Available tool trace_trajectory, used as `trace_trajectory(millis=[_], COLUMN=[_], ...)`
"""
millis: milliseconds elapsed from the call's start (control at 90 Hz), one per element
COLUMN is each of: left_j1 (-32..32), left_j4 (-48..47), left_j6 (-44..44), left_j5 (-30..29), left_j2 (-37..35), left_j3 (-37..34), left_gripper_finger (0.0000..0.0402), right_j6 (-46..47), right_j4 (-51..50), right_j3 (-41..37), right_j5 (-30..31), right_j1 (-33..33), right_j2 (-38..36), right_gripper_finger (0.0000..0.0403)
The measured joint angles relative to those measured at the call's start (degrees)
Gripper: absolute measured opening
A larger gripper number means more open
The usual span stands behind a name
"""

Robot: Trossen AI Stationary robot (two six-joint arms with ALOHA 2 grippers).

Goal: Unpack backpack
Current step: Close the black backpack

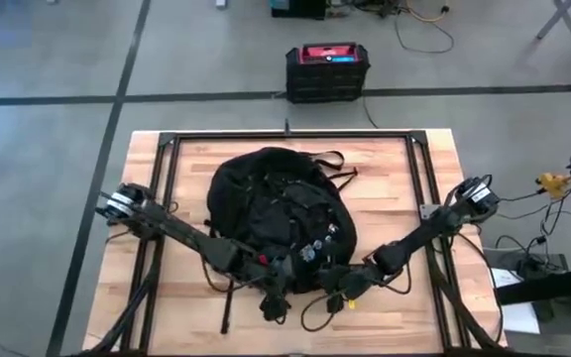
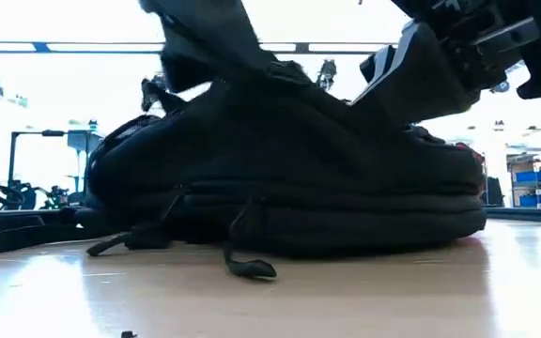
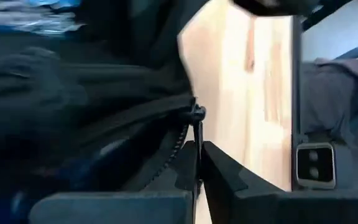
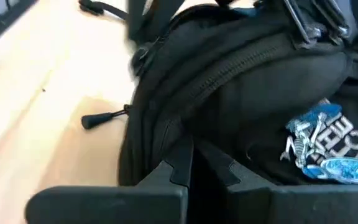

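The black backpack (image 1: 276,213) lies flat in the middle of the wooden table; in the low view the backpack (image 2: 289,178) rests on its broad side, with strap ends trailing in front. Both arms meet at its near edge. My left gripper (image 1: 276,296) is shut on a zipper pull (image 3: 197,134) at the pack's side. My right gripper (image 1: 340,291) sits just to the right of it, its fingers nearly together on the black fabric beside a blue and silver tag (image 4: 319,140). My left gripper (image 3: 197,167) pinches the thin zipper pull (image 3: 197,149) between its two fingers, just below the slider (image 3: 196,115). The fingers come in low, along the pack's near edge. My right gripper (image 4: 197,155) has its fingertips (image 4: 182,163) against the backpack's black fabric (image 4: 197,140) below a closed zipper line. It seems to pinch a fold there. The fingers themselves hide the place of contact.
A black box with a red top (image 1: 327,69) stands on the floor beyond the table's far edge. A loose strap (image 1: 228,307) and cord pulls (image 2: 252,268) lie on the wood near the front. A dark metal frame (image 1: 167,159) runs round the table. Bare wood shows left and right.
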Motion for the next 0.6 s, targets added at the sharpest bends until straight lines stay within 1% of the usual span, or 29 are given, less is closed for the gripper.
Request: trace_trajectory(millis=[89, 156, 244, 344, 400, 422, 511, 556, 600], left_j1=[-0.3, -0.3, -0.3, -0.5, -0.4, -0.4, -0.3, -0.3, 0.0], left_j4=[-8.6, -12.0, -16.0, -22.8, -26.4, -27.9, -35.0, -36.0, -34.1], left_j6=[-3.0, -3.2, -3.5, -4.5, -5.9, -6.5, -9.8, -10.9, -11.6], left_j5=[0.1, -0.6, -2.3, -5.1, -6.6, -7.2, -9.5, -10.6, -11.4], left_j2=[-0.7, -1.8, -4.0, -7.2, -9.1, -9.9, -13.2, -14.8, -16.1], left_j3=[1.2, 1.7, 1.6, 1.5, 1.5, 1.3, -0.5, -1.4, -2.0], left_gripper_finger=[0.0, 0.0, 0.0, 0.0, 0.0, 0.0, 0.0, 0.0, 0.0], right_j6=[0.0, 0.1, 1.4, 2.2, 2.1, 2.3, 6.8, 7.7, 7.7], right_j4=[-1.9, -3.4, -5.4, -11.5, -12.3, -12.4, -13.6, -13.9, -14.2], right_j3=[-0.1, -0.6, -0.6, -1.1, -1.6, -1.5, -2.2, -2.4, -2.4], right_j5=[-0.5, -0.8, -1.1, -4.2, -2.5, -2.8, -2.8, -2.2, -1.7], right_j1=[1.2, 2.1, 3.0, 3.9, 4.3, 4.3, 4.9, 5.1, 5.2], right_j2=[0.0, 0.2, 0.3, 0.5, 0.6, 0.4, 0.4, 0.0, -0.9], right_gripper_finger=[0.0, 0.0, 0.0, 0.0, 0.0, 0.0, 0.0, 0.0, 0.0])
